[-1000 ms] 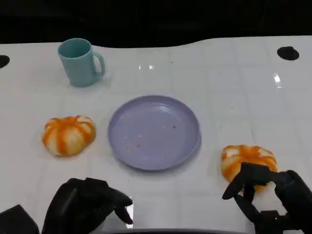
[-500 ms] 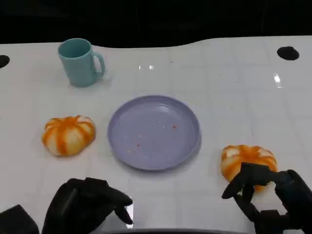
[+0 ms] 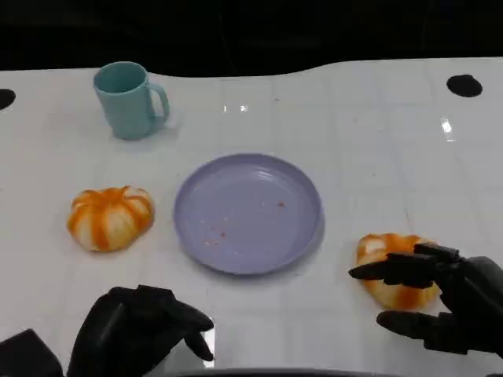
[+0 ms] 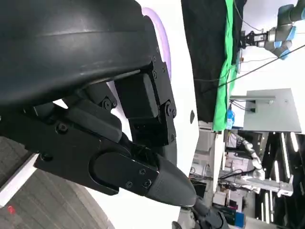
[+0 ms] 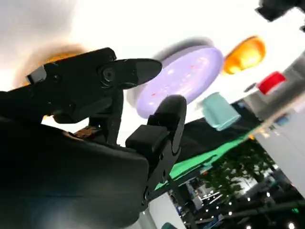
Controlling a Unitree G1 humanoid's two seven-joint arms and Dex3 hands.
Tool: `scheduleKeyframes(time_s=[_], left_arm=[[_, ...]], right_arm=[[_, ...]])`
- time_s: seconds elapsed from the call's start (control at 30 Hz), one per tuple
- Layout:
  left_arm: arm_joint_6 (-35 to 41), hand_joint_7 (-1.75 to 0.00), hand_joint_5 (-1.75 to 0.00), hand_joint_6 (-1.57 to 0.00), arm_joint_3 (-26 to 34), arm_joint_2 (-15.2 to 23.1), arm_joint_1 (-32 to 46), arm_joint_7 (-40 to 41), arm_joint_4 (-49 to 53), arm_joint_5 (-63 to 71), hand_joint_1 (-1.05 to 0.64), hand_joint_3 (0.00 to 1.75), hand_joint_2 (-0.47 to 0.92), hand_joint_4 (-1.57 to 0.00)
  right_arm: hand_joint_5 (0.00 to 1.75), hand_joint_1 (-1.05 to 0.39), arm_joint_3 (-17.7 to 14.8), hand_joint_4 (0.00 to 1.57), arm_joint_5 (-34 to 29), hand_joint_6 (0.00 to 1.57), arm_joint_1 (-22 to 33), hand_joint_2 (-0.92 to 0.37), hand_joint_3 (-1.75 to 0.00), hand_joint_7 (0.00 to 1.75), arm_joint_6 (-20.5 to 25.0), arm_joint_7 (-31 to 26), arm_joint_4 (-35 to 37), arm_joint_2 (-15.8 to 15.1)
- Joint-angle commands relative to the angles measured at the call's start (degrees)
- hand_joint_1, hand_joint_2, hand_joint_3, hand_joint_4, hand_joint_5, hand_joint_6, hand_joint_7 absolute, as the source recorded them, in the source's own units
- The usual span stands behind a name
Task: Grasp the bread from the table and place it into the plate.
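Note:
Two orange-and-white breads lie on the white table: one (image 3: 110,217) left of the lilac plate (image 3: 247,212), the other (image 3: 398,296) to the plate's right, near the front edge. My right hand (image 3: 440,302) is at that right bread with its fingers spread, an upper finger (image 3: 389,271) stretching across the bread's top and a lower one (image 3: 409,322) in front of it. The bread sits on the table. In the right wrist view the fingers (image 5: 128,71) stand apart before the plate (image 5: 183,78). My left hand (image 3: 141,334) stays at the front left with fingers curled in, holding nothing.
A teal mug (image 3: 130,100) stands at the back left, well away from the plate. Black round marks sit at the table's far right (image 3: 464,85) and far left (image 3: 4,98) edges. The plate holds only a few crumbs.
My right hand's fingers have uncurled and spread, the upper ones now reaching over the right bread. The left hand, both breads, plate and mug have not moved.

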Motion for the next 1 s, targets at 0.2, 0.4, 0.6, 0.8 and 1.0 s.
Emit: scheduleKeyframes(time_s=[0.2,0.4,0.6,0.8,1.0], left_arm=[[0.03,-0.35,-1.13,-1.4,0.07,0.78,-0.18,-0.08,0.18,0.42,-0.99,0.01,0.92,-1.11],[0.34,-0.35,-1.13,-1.39,-0.16,0.8,-0.08,0.08,-0.31,0.55,-0.99,0.01,0.92,-1.1],[-0.51,-0.37,-1.14,-1.39,-0.22,0.45,-0.47,0.84,0.48,1.62,-1.0,0.01,0.92,-1.1],[-1.16,-0.38,-1.13,-1.38,-0.25,0.04,-0.94,0.72,1.28,1.79,-0.99,0.01,0.92,-1.1],[-0.67,-0.39,-1.13,-1.38,-0.42,-0.27,-0.76,1.12,0.77,1.95,-1.0,0.02,0.92,-1.12]], right_arm=[[0.41,-0.46,0.34,0.23,-8.41,0.47,1.27,-0.87,0.0,0.04,9.18,-1.06,-6.35,-2.96],[0.37,-0.43,1.89,0.22,-13.84,0.44,0.82,-0.85,0.0,0.01,13.81,-1.64,-7.32,-3.43],[0.35,-0.41,4.34,0.23,-17.07,0.44,-1.23,-0.86,-0.01,0.01,16.33,-2.98,-4.59,-3.77],[0.33,-0.44,7.34,0.24,-18.98,0.44,-4.14,-0.91,-0.02,0.0,19.38,-2.87,-0.92,-3.97],[0.33,-0.44,9.49,0.3,-19.88,0.47,-7.46,-0.92,-0.01,0.01,21.37,-4.38,3.85,-3.92]])
